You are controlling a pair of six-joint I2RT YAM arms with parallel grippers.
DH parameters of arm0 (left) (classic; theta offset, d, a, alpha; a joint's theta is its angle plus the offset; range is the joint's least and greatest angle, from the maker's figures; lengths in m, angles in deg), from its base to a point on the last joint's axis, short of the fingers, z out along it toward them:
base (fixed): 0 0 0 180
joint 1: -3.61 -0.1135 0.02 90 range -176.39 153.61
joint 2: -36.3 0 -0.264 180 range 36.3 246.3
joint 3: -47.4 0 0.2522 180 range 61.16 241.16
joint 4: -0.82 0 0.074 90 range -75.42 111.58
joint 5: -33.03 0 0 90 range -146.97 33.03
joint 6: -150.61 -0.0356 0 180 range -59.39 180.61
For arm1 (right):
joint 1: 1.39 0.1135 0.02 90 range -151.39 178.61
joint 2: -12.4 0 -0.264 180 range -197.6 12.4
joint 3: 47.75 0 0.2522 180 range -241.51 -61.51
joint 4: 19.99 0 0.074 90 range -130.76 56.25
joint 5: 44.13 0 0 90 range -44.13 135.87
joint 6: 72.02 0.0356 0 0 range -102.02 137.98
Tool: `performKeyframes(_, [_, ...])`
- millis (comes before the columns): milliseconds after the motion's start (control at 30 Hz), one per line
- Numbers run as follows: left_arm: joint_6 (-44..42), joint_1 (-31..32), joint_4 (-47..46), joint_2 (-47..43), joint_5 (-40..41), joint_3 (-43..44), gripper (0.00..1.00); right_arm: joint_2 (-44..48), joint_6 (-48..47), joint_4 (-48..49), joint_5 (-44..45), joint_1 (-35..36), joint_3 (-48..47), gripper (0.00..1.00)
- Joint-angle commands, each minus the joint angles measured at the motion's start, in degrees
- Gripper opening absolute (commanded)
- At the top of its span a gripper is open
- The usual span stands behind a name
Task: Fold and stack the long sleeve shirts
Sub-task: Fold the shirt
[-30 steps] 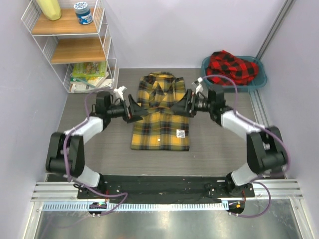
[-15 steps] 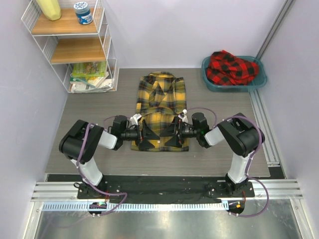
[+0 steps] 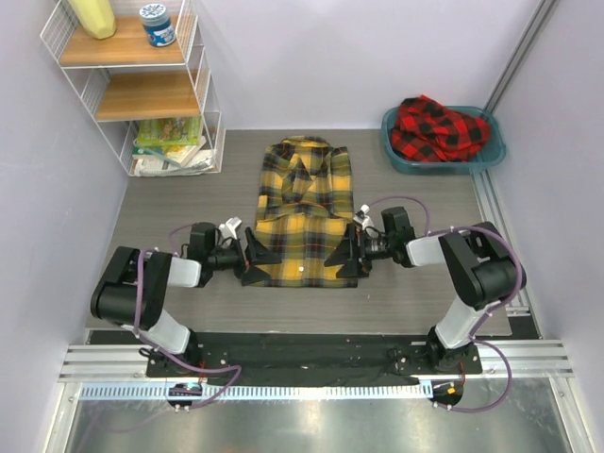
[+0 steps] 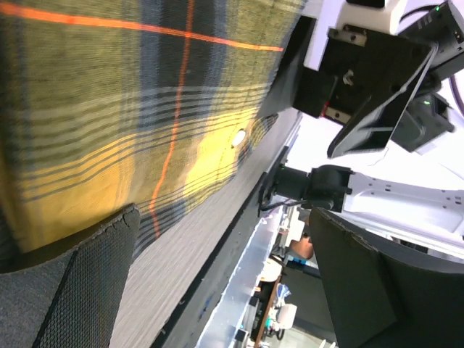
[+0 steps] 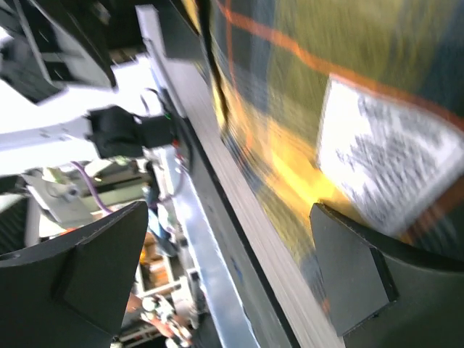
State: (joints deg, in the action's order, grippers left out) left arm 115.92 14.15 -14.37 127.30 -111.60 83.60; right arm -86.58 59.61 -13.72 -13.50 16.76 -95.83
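A yellow-and-black long sleeve shirt (image 3: 307, 203) lies flat mid-table, collar at the far end and sides folded in. My left gripper (image 3: 263, 263) stands open at its near left corner, low over the table. My right gripper (image 3: 333, 261) stands open at the near right corner, beside a white tag (image 5: 384, 167). In the left wrist view the yellow shirt (image 4: 109, 109) fills the upper left, and the open gripper (image 4: 221, 217) holds nothing. The right wrist view is blurred; its gripper (image 5: 230, 210) is open and empty. A red-and-black shirt (image 3: 439, 125) lies crumpled in the basin.
A teal basin (image 3: 493, 154) stands at the back right. A wire shelf unit (image 3: 142, 90) with jars and packets stands at the back left. A metal rail (image 3: 495, 236) runs along the right side. The black base plate (image 3: 302, 354) lies along the near edge.
Both open grippers have come from the shirt's sides toward me to its bottom hem, then spread slightly apart to the two near corners. The shirt lies about as wide as before.
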Motion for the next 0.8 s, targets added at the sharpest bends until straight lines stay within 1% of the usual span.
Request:
performKeyframes(0, [-5.7, -2.2, 10.1, -1.5, 1.7, 0.7, 1.00, 4.7, -17.4, -25.3, 2.2, -1.4, 0.1, 1.00])
performKeyframes(33, [-5.2, -2.5, 9.6, -2.0, 1.3, 0.8, 1.00, 4.6, -21.1, -27.7, 1.7, -1.7, -1.1, 1.00])
performKeyframes(67, [-4.5, -2.5, 8.6, -2.7, 0.4, 1.0, 1.00, 5.3, -22.5, -29.9, 1.2, -2.3, -1.8, 1.00])
performKeyframes(100, [-3.4, -2.0, 6.5, -4.0, -3.7, 1.5, 1.00, 6.0, -23.9, -33.7, -0.1, -2.8, -2.8, 1.00])
performKeyframes(167, [-2.5, -1.4, 5.1, -5.7, -6.4, 4.8, 1.00, 9.2, -25.6, -35.9, -1.5, -3.1, -7.0, 1.00])
performKeyframes(200, [-3.3, -1.4, 5.1, -7.6, -6.5, 6.3, 1.00, 9.9, -24.7, -34.6, -1.7, -3.1, -8.6, 1.00])
performKeyframes(233, [-5.0, -1.1, 6.3, -7.6, -6.5, 10.7, 0.99, 10.1, -23.4, -32.8, -1.7, -3.1, -12.2, 1.00])
performKeyframes(267, [-10.3, 0.0, 9.4, -6.6, -6.5, 13.7, 0.98, 9.8, -20.9, -30.9, -1.6, -3.1, -14.3, 1.00])
performKeyframes(300, [-12.9, 0.3, 12.0, -5.3, -5.0, 17.1, 0.97, 7.2, -20.2, -27.4, -0.7, -3.1, -16.5, 1.00])
performKeyframes(333, [-14.0, 0.8, 13.5, -1.4, -4.3, 22.3, 0.91, 5.5, -19.4, -26.2, 0.0, -3.1, -21.0, 1.00])
performKeyframes(367, [-14.2, 1.2, 13.6, 0.7, -3.6, 24.6, 0.88, 3.5, -19.2, -25.4, 0.3, -3.1, -23.5, 1.00])
performKeyframes(400, [-13.7, 1.2, 13.4, 2.8, -2.3, 26.5, 0.86, -1.2, -18.6, -24.3, 0.6, -3.1, -26.1, 1.00])
performKeyframes(433, [-13.4, 1.3, 13.3, 7.5, 0.5, 30.0, 0.81, -3.4, -18.0, -23.2, 1.2, -3.2, -30.1, 1.00])
performKeyframes(500, [-11.0, 0.9, 12.1, 12.3, 2.4, 33.4, 0.79, -8.2, -16.0, -20.4, 1.8, -3.1, -33.8, 1.00])
performKeyframes(533, [-9.4, 0.7, 10.5, 16.3, 3.4, 35.3, 0.75, -13.0, -14.9, -17.9, 2.0, -3.1, -36.6, 0.99])
performKeyframes(600, [-5.2, -0.3, 6.1, 19.9, 4.4, 36.6, 0.73, -17.4, -13.0, -14.5, 2.4, -3.1, -39.4, 0.97])
performKeyframes(633, [-4.5, -0.7, 5.9, 21.2, 5.8, 37.5, 0.72, -21.7, -12.6, -14.1, 3.2, -3.1, -42.2, 0.95])
performKeyframes(667, [-4.2, -1.5, 6.6, 23.8, 6.5, 38.0, 0.71, -23.3, -12.4, -14.2, 3.7, -3.1, -43.4, 0.94])
performKeyframes(733, [-4.0, -2.1, 8.3, 25.5, 7.4, 38.6, 0.69, -25.9, -11.8, -12.1, 4.4, -3.1, -44.3, 0.92])
performKeyframes(767, [-4.4, -2.8, 9.8, 26.0, 9.1, 38.7, 0.69, -27.3, -11.8, -11.9, 5.4, -3.2, -44.2, 0.91])
